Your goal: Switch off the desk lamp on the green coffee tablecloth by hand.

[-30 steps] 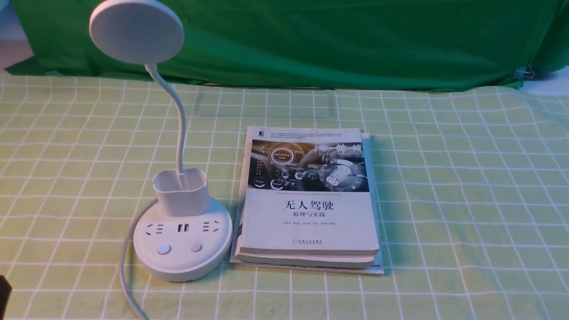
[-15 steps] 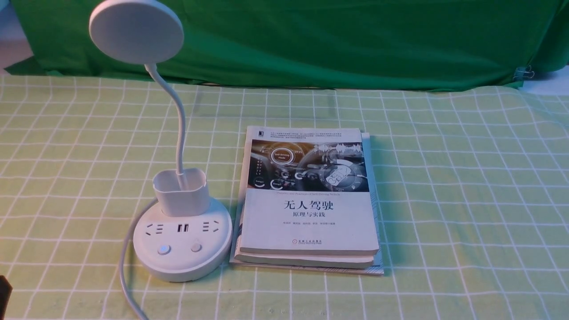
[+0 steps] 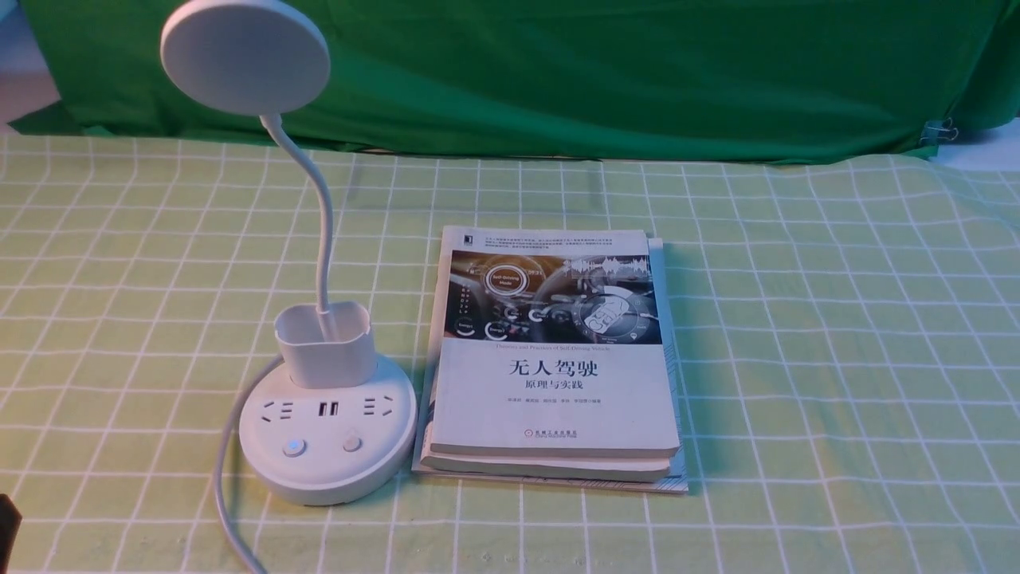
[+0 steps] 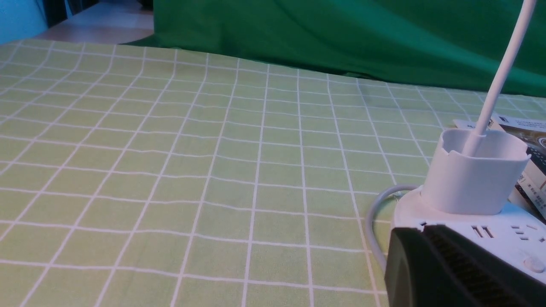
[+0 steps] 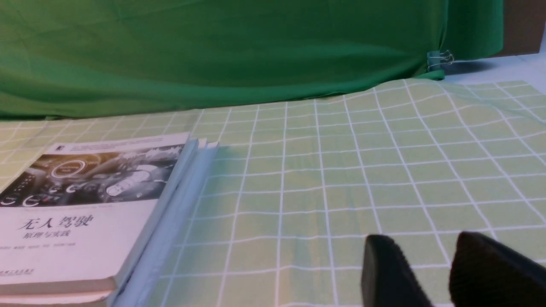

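The white desk lamp (image 3: 327,434) stands on the green coffee tablecloth (image 3: 797,359), left of centre. Its disc head (image 3: 245,56) faces away, so its lit side is hidden. On the base the left button (image 3: 294,446) glows faint blue and the right button (image 3: 352,443) is plain. In the left wrist view my hand, the left gripper (image 4: 422,228), is shut and empty, low by the base (image 4: 503,230) and covering its near edge. The right gripper (image 5: 422,238) is open over bare cloth, holding nothing.
A stack of books (image 3: 554,359) lies right beside the lamp base. The lamp's grey cord (image 3: 223,478) curls off the front edge. A dark green backdrop (image 3: 598,72) hangs along the far side. A black bit of my left arm (image 3: 6,522) shows at the lower left.
The left button on the lamp base still shows a faint blue glow. Nothing has visibly moved.
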Action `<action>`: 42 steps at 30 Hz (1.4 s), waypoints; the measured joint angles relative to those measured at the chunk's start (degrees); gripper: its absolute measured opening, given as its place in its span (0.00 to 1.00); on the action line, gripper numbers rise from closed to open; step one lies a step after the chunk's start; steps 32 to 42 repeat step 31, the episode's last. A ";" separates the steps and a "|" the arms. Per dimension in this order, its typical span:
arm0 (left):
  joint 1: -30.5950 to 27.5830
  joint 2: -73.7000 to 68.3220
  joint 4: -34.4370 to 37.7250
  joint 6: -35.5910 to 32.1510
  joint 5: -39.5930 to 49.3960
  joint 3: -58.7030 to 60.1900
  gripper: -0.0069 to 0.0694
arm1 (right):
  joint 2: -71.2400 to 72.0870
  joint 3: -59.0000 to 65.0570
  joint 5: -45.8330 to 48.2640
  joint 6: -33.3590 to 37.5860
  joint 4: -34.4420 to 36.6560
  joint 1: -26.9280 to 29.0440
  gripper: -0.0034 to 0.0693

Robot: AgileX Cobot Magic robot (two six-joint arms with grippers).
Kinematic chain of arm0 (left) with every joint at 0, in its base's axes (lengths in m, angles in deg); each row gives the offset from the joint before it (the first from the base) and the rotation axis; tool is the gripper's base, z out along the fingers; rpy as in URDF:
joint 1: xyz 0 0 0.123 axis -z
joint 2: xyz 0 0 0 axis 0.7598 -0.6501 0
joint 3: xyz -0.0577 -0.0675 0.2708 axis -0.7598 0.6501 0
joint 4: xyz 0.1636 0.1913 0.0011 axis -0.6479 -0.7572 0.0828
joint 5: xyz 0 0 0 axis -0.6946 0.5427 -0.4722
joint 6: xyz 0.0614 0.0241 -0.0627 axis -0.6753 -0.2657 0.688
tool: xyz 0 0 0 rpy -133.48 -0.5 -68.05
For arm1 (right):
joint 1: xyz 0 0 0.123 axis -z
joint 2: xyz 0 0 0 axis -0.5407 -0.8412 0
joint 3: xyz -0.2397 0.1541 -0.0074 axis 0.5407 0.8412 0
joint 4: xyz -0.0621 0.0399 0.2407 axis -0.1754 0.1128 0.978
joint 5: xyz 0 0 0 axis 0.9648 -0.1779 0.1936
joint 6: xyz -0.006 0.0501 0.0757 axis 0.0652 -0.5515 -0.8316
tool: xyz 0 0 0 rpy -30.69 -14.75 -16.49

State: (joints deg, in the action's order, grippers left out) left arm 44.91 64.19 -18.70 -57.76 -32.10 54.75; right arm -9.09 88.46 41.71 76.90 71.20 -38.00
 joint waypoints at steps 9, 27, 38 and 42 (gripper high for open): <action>0.00 0.00 0.00 -0.14 0.00 0.00 0.09 | 0.00 0.00 0.00 0.00 0.00 0.00 0.37; 0.00 0.00 0.00 -0.14 0.00 0.00 0.11 | 0.00 0.00 0.00 -0.01 0.00 0.00 0.37; 0.00 0.00 0.00 -0.14 0.00 0.00 0.11 | 0.00 0.00 -0.07 0.05 0.00 0.00 0.37; 0.00 0.00 0.00 -0.14 0.00 0.00 0.11 | 0.00 0.00 -0.07 0.05 0.00 0.00 0.37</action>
